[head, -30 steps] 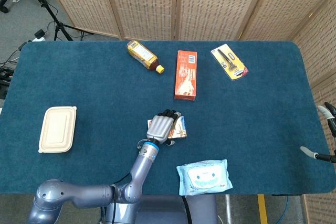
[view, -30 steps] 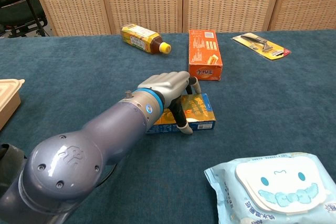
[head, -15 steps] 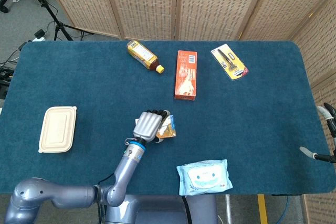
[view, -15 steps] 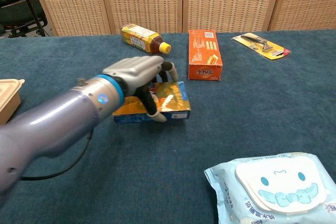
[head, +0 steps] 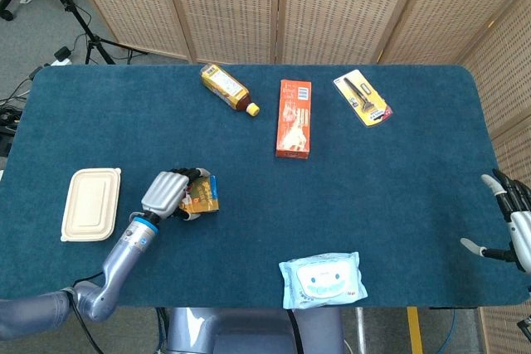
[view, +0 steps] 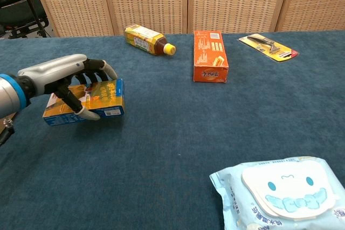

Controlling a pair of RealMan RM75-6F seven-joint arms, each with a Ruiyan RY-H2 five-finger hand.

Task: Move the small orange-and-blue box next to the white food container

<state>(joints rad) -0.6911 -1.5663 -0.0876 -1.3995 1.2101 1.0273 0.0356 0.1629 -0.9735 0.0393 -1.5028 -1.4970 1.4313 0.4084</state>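
My left hand (head: 166, 193) (view: 64, 79) grips the small orange-and-blue box (head: 202, 195) (view: 99, 99), fingers curled over its top and front, holding it just above the blue cloth. The white food container (head: 90, 204) lies shut near the table's left edge, a short gap to the left of the hand; the chest view does not show it. My right hand (head: 510, 221) shows at the far right edge of the head view, off the table, fingers apart and holding nothing.
A tea bottle (head: 226, 88) (view: 146, 39) lies at the back. A tall orange box (head: 294, 118) (view: 210, 55) and a packaged tool (head: 362, 97) (view: 268, 46) lie beside it. A wet-wipes pack (head: 323, 279) (view: 280, 189) sits at the front edge.
My left hand has carried the orange-and-blue box leftward from the table's middle to just right of the white container. My right hand has come further into view at the right edge.
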